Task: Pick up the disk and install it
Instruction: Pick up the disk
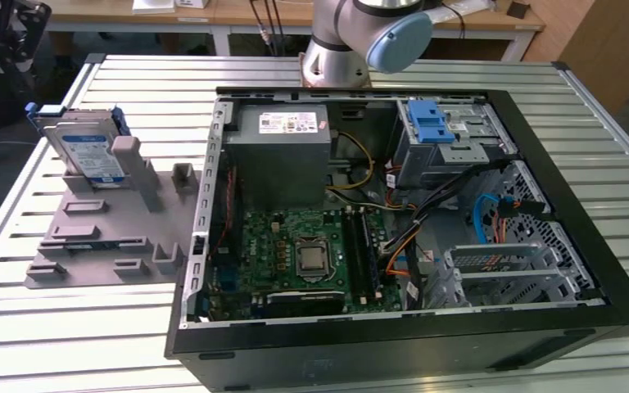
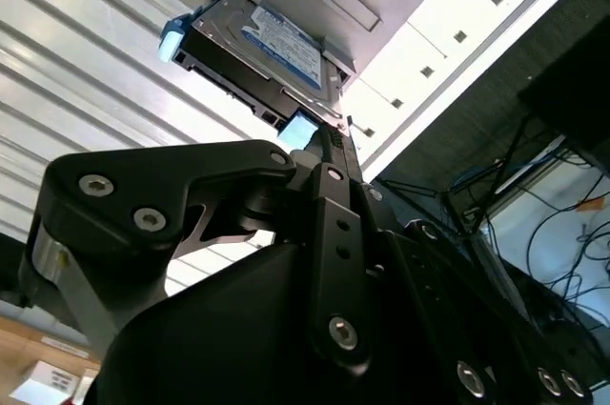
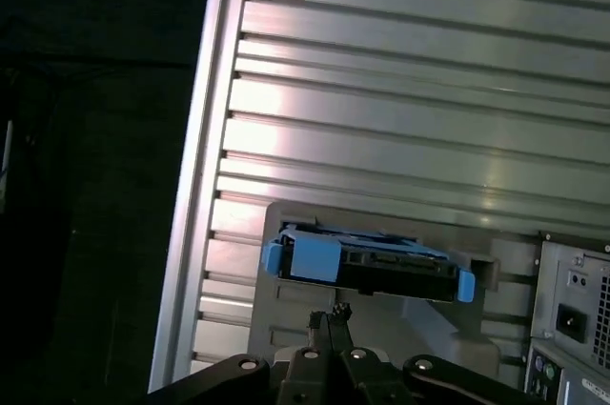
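The step in hand looks like the approach to the pick. The disk [image 1: 83,149] stands on edge between the posts of the grey holder plate [image 1: 96,237]. The plate lies on the slatted desk [image 1: 85,327] at the exterior view's left, just beside the open computer case [image 1: 582,270]. In the first wrist view the gripper [image 3: 329,317] hangs short of the disk, aimed at its narrow edge. Its fingers are pressed together with nothing between them.

To do this well, I judge the fingers must spread wider than the drive is thick before they come close. They should then square up to its flat faces and clear the holder's posts.

The case holds a green motherboard [image 1: 292,254], a grey power supply [image 1: 282,155] and loose cables [image 1: 402,221]. Toward the exterior view's right it also holds a drive cage [image 1: 473,143] carrying a blue latch [image 1: 435,127]
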`<state>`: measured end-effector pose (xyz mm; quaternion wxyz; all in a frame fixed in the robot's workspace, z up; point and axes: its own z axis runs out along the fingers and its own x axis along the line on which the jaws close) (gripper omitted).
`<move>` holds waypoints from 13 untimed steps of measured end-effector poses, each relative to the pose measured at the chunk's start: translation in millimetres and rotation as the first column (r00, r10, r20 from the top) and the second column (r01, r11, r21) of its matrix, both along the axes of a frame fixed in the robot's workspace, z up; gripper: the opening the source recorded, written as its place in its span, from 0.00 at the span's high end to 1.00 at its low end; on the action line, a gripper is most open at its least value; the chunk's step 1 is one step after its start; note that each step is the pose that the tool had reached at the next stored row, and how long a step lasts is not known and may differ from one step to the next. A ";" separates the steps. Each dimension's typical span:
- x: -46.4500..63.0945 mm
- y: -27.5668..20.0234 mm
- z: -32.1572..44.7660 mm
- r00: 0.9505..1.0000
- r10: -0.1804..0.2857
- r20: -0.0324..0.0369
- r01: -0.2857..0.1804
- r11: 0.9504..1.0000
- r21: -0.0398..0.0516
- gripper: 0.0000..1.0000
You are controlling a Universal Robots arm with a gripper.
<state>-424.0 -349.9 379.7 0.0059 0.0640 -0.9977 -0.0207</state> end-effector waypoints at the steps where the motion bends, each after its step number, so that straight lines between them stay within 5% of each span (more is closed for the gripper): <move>1: 0.0 0.0 -0.1 1.000 0.016 0.000 -0.016 1.000 0.000 0.89; 7: 0.0 0.0 -0.4 0.993 0.121 0.000 -0.121 0.993 0.000 0.89; 13: 0.0 0.0 -1.0 0.975 0.224 0.000 -0.224 0.975 0.000 0.89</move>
